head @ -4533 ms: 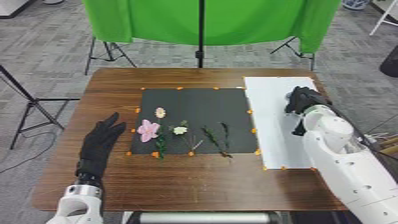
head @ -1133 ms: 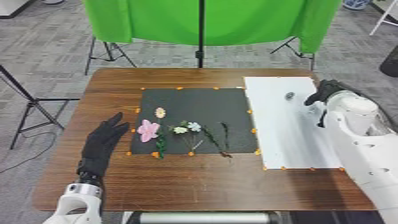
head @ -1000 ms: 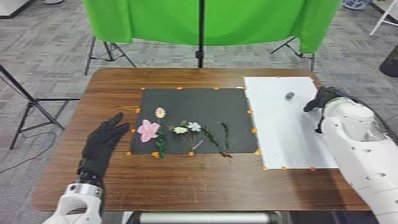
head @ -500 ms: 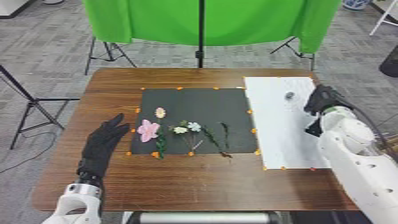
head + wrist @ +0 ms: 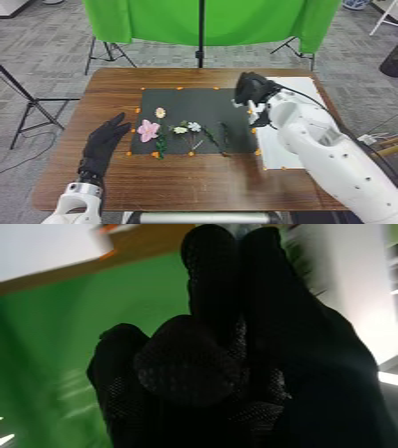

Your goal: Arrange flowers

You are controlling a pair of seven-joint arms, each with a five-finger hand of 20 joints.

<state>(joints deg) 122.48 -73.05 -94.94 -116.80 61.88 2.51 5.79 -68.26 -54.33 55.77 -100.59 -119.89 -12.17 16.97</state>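
In the head view, my right hand is over the border between the black mat and the white sheet, a small pale thing at its fingertips. In the right wrist view, my right hand pinches a pale thing, mostly hidden. My left hand lies open left of the mat. On the mat lie a pale pink flower, a larger pink flower, a white flower, a light-blue flower and dark green sprigs.
The white sheet lies right of the mat, partly under my right arm. Orange tape marks edge both on the brown table. A green cloth hangs on stands behind the table.
My right hand has moved left from the white sheet's right side to the mat's right edge. The flowers on the mat and my left hand have stayed put.
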